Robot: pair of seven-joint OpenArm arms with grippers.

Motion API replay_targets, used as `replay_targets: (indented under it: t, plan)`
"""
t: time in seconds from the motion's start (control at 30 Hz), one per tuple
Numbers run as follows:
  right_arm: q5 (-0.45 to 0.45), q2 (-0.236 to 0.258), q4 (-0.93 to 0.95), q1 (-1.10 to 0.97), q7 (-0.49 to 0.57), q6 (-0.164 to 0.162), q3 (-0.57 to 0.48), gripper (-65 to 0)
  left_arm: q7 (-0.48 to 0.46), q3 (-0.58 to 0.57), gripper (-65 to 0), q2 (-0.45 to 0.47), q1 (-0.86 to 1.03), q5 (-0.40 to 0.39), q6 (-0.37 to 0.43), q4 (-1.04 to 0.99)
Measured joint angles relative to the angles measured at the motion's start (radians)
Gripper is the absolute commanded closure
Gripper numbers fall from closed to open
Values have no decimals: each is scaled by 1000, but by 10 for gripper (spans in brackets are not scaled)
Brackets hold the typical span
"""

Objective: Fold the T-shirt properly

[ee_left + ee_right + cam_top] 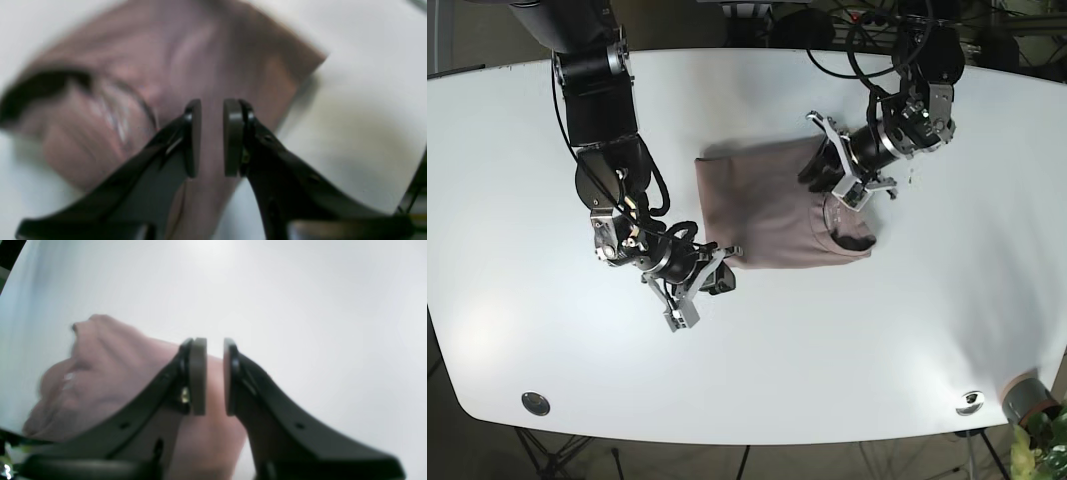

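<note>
A mauve T-shirt (772, 210) lies folded into a rough rectangle in the middle of the white table (907, 330), its collar (852, 228) at the right end. My left gripper (820, 168) hovers over the shirt's upper right part. In the blurred left wrist view its pads (194, 136) stand a little apart above the T-shirt (206, 66), with nothing gripped. My right gripper (717, 276) sits at the shirt's lower left corner. The right wrist view shows its pads (198, 376) narrowly apart, with the T-shirt (100, 373) behind and to the left.
Two round metal fittings (535, 403) (970, 402) are set into the table near its front edge. A potted plant (1032, 415) stands off the front right corner. Cables and stand legs crowd the far edge.
</note>
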State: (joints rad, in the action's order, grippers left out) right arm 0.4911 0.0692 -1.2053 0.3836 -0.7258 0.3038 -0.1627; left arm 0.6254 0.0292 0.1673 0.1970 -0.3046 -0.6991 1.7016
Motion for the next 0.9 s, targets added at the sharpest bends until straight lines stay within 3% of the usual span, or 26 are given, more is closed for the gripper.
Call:
replay_targets:
  t: [0.2,0.53,0.9]
  plan:
    - [-6,6,117,13,98,-7,-14,-79,-14,58,-103,-3,18,-6,3,-19]
    - [7,6,275,11,274,-3,-110,-76,-32,56,-103,12,2,-22,1,-147]
    - [13,58,276,-5,305,13,-110,-75,-57,58,-103,44,-102,-47,-10,-273]
